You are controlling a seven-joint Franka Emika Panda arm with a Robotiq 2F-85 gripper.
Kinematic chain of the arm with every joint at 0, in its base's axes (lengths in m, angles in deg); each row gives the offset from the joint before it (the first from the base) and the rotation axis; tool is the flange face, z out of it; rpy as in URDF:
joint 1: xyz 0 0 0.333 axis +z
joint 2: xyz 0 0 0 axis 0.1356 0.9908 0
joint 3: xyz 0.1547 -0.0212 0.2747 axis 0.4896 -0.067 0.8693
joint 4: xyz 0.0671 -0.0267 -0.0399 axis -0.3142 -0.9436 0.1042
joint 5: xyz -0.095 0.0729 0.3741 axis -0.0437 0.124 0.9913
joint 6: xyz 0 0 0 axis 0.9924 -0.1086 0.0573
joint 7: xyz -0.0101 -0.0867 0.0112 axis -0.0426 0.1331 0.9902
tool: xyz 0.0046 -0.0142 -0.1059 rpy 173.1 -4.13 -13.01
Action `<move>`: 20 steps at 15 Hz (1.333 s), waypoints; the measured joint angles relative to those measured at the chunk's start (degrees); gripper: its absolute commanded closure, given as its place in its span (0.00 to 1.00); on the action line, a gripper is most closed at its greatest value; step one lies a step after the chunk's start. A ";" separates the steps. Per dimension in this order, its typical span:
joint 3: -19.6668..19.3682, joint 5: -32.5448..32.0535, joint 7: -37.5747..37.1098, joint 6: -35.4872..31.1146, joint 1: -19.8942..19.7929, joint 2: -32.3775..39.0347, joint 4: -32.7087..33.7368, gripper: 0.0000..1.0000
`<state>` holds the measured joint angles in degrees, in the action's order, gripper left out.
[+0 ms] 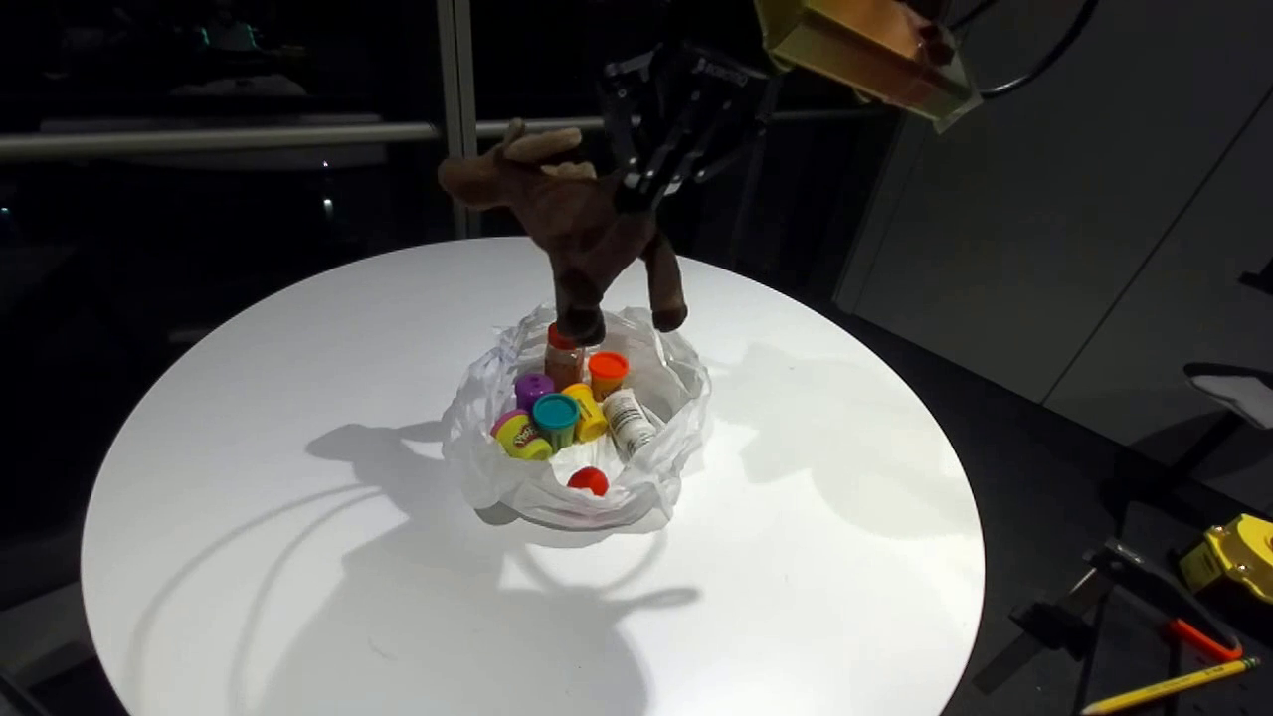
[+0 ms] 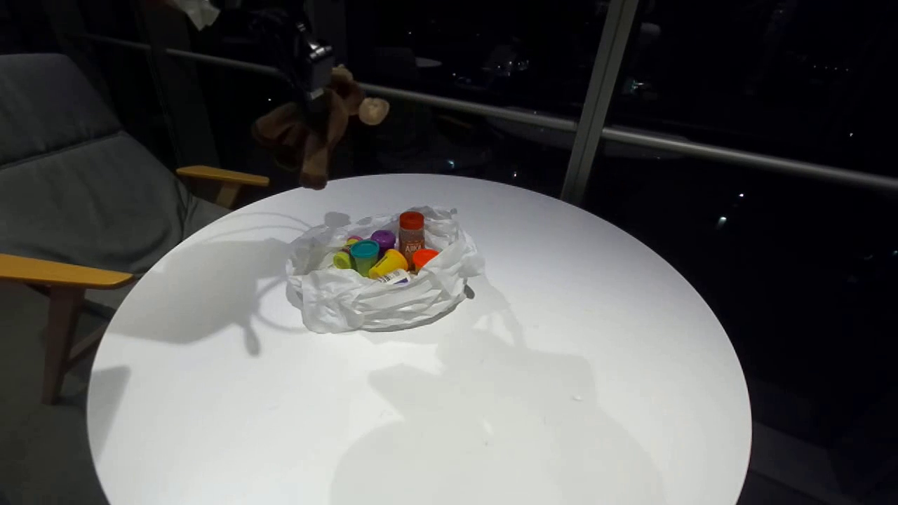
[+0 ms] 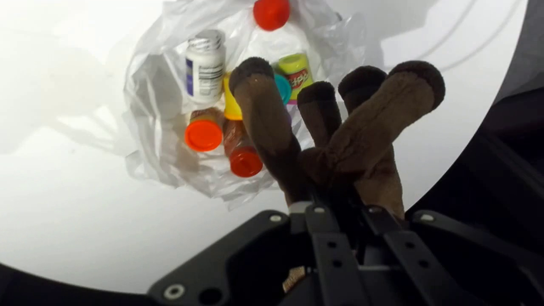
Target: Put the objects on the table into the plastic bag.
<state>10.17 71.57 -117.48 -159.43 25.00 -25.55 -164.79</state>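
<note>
Clamping the Robotiq gripper [image 1: 636, 194] on a brown plush animal [image 1: 572, 214]. Holding it legs-down, higher than and apart from the open plastic bag [image 1: 472, 457], filled with a pink-lidded Play-Doh tub [image 1: 522, 438], a purple tub [image 1: 534, 390], a teal-lidded tub [image 1: 555, 413], a yellow tub [image 1: 589, 418], an orange-lidded tub [image 1: 608, 371], a red-capped jar [image 1: 564, 366], a white bottle [image 1: 629, 423] and a red round object [image 1: 588, 481], and set on a round white table [image 1: 816, 597] beside a grey armchair [image 2: 63, 161].

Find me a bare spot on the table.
In both exterior views the table has bare, partly shadowed room left and right of the plastic bag, out to the rim. Inside the bag, tubs and bottles crowd together; above the table, the gripper holds the brown plush.
</note>
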 measured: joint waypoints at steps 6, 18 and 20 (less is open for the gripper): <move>5.59 13.59 9.66 -1.63 -4.83 8.98 1.64 0.89; 4.52 16.23 14.28 -3.54 -8.12 22.96 11.02 0.89; 4.28 16.19 14.85 -4.18 -8.23 24.93 12.08 0.89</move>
<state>14.45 87.76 -102.63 -163.62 16.76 -0.62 -152.71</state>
